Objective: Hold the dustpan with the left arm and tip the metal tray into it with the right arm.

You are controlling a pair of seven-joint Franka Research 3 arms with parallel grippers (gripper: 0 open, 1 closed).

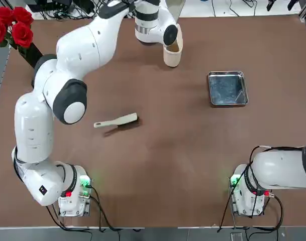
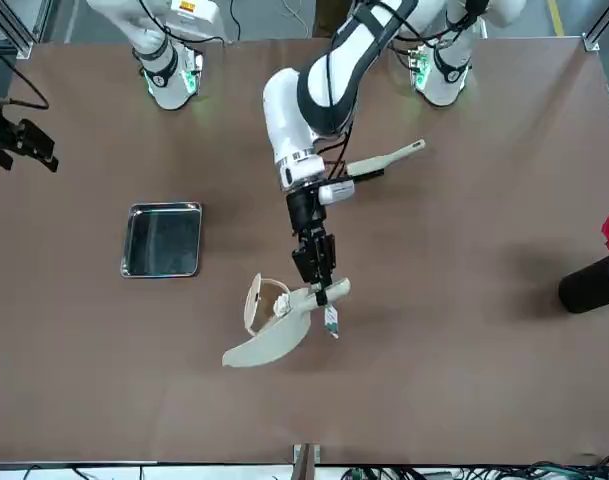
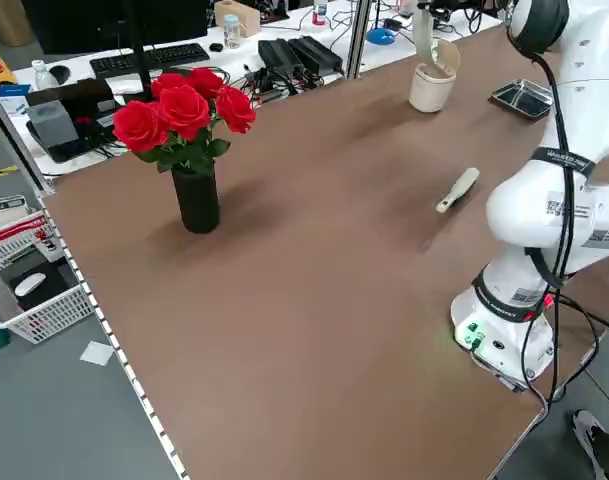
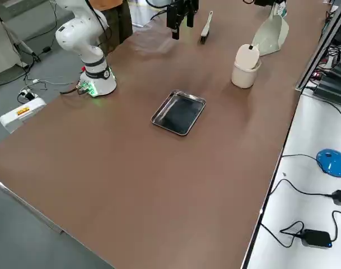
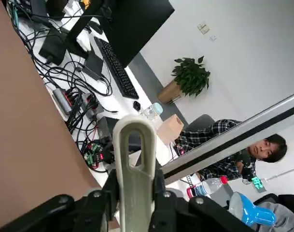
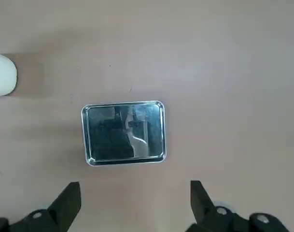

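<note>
left gripper (image 2: 327, 292) clamped on dustpan (image 2: 274, 335) handle, scoop raised over bin (image 2: 261, 302) | right gripper (image 6: 134, 205) jaws wide, empty, above metal tray (image 1: 227, 89) | tray flat on bench (image 1: 168, 165), well right of bin

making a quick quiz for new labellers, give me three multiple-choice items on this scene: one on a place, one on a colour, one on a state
1. Where does the metal tray lie?
A. flat on the table, apart from both arms
B. inside the bin
C. in the right gripper

2. What colour are the flowers in the black vase?
A. yellow
B. red
C. white

3. How is the dustpan at this moment?
A. flat on the table
B. hanging from a hook
C. held by its handle in the left gripper, by the bin

Answers:
1. A, the top view shows it alone on bare table.
2. B, the left side view shows red roses.
3. C, the left wrist view shows the jaws clamped on the handle.
</note>
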